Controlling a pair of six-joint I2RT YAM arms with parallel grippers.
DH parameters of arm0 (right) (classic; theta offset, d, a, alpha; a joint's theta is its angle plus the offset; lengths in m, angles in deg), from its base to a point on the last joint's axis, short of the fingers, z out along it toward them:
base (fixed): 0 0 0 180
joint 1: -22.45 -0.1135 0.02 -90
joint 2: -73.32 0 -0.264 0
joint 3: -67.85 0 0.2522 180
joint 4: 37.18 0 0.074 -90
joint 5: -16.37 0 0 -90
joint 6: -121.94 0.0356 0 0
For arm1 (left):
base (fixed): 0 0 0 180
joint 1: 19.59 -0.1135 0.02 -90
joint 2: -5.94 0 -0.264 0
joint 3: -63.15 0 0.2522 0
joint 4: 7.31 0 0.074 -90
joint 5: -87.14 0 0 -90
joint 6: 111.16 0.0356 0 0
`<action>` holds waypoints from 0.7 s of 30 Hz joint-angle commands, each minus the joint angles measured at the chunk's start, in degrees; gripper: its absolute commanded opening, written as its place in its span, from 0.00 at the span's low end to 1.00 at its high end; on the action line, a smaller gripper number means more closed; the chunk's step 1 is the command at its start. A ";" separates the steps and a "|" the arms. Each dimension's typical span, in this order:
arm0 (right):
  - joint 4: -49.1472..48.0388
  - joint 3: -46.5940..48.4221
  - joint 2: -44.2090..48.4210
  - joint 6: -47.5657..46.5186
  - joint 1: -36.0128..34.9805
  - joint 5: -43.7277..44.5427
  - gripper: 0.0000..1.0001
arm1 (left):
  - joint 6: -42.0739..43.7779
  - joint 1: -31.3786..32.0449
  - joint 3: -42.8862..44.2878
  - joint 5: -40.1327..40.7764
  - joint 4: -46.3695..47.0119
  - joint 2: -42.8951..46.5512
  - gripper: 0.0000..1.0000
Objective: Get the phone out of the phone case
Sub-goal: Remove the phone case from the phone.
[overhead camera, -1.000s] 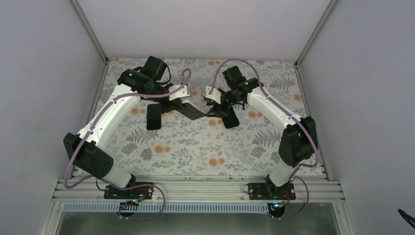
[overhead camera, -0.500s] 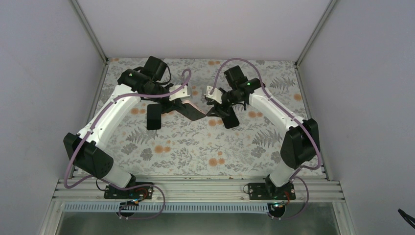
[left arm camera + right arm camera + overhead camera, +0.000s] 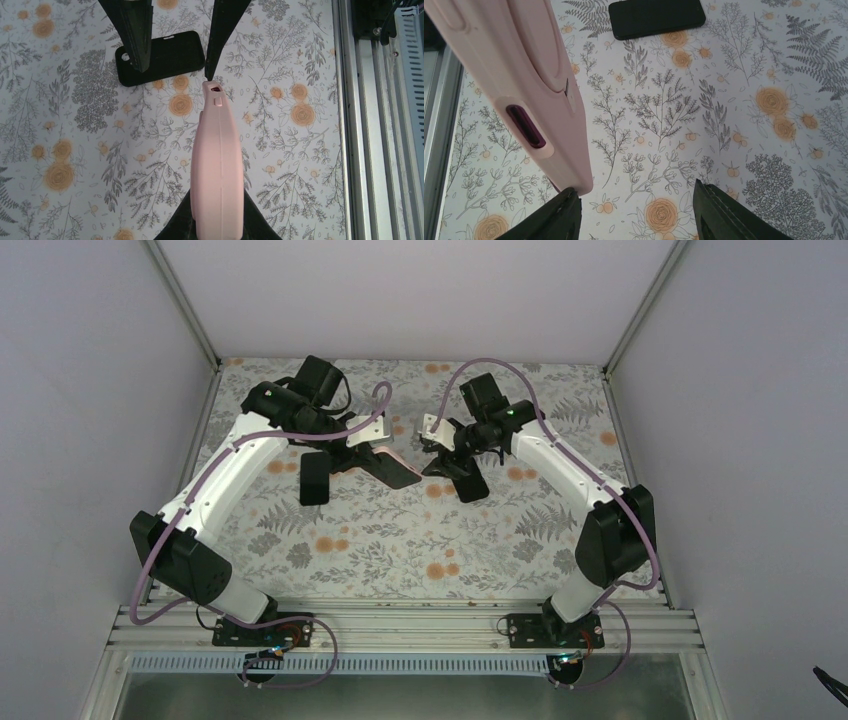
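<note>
Clamping pink phone case edge-up in left fingers, above far half of worktop. Holding right fingers wide, drawn slightly off the case tip, closer one second ago. Leaving free worktop toward near edge, with black slab lying flat beyond.

**Table**: covered by a pale cloth printed with grey ferns, leafy sprigs and orange flowers, reaching from wall to wall.

**Back wall**, **left wall** and **right wall**: plain matte panels of pale grey-lilac, meeting at the far corners behind slanted metal posts.

**Near edge:** a grooved aluminium rail spans the full width, with a slotted strip and a grey metal tray below it.

**Light:** soft and even, casting only faint shadows on the cloth.
</note>
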 commanded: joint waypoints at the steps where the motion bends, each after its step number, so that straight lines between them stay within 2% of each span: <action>1: 0.56 -1.99 1.61 -1.28 0.37 -0.83 0.58 | -0.30 0.09 0.79 -2.05 2.06 0.73 0.02; 21: 0.10 -2.12 0.41 -1.09 0.35 -2.92 0.58 | -1.10 0.17 1.33 -2.78 2.18 0.38 0.02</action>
